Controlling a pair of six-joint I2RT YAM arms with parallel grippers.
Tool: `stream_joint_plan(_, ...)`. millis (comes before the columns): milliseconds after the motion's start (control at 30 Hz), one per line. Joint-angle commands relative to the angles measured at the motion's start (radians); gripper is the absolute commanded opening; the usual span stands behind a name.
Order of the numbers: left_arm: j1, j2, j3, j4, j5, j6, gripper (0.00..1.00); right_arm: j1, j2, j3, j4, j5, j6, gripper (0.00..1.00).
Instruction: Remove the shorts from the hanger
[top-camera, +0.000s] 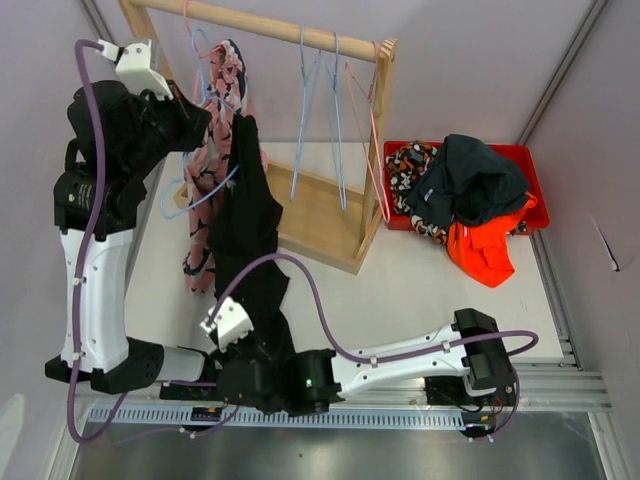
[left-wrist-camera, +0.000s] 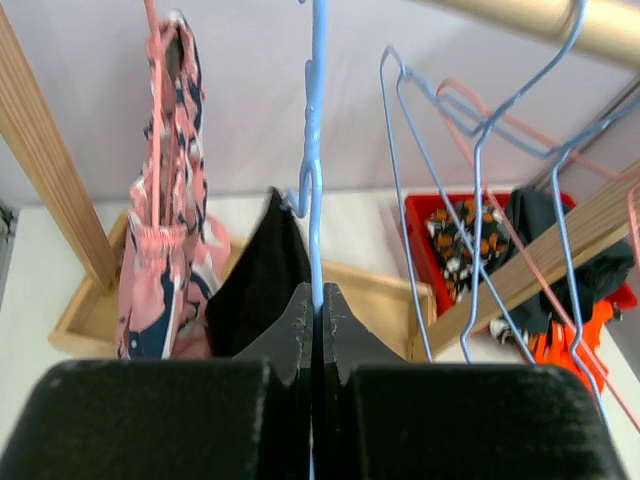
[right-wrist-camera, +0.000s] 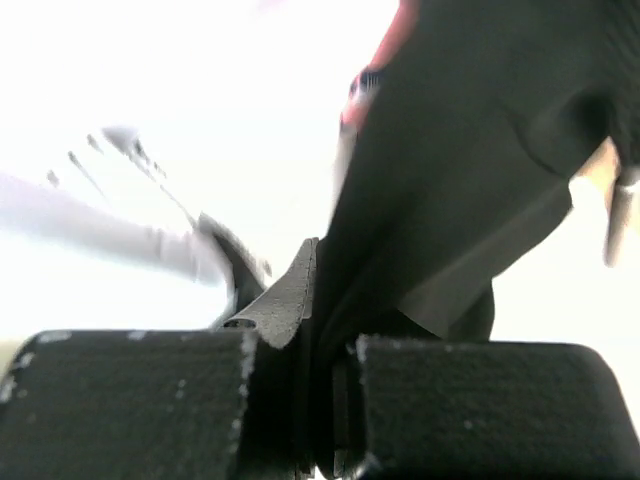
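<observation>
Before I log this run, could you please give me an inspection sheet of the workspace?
Surface: white table carrying a wooden rack and a red bin.
Job's things: black shorts hang by the blue hanger, stretched toward the near edge.
Clutter: pink patterned garment on the rack; spare wire hangers; clothes heaped in the bin.
Grippers: left gripper shut on the blue hanger; right gripper shut on the shorts.
Cables: purple cables loop along both arms.
Surroundings: lilac walls; metal rail at the near edge.

No legible text or markings
</observation>
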Motion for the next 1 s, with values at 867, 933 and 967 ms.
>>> stream_joint_plan(867, -0.004, -0.408, -0.384, 0.025, -0.025, -0.042, 0.0, -0.044, -0.395, -0.249, 0.312, 0.168, -0.202, 0.0)
stream_joint_plan(933, -0.004, -0.399, -0.379, 0.041, -0.029, -0.048, 0.0, 0.044, -0.454, -0.307, 0.341, 0.309, -0.275, 0.0)
stream_joint_plan(967, -0.004, -0.393, -0.381, 0.045, -0.028, -0.05, 0.0, 0.059, -0.509, -0.315, 0.341, 0.344, -0.304, 0.0)
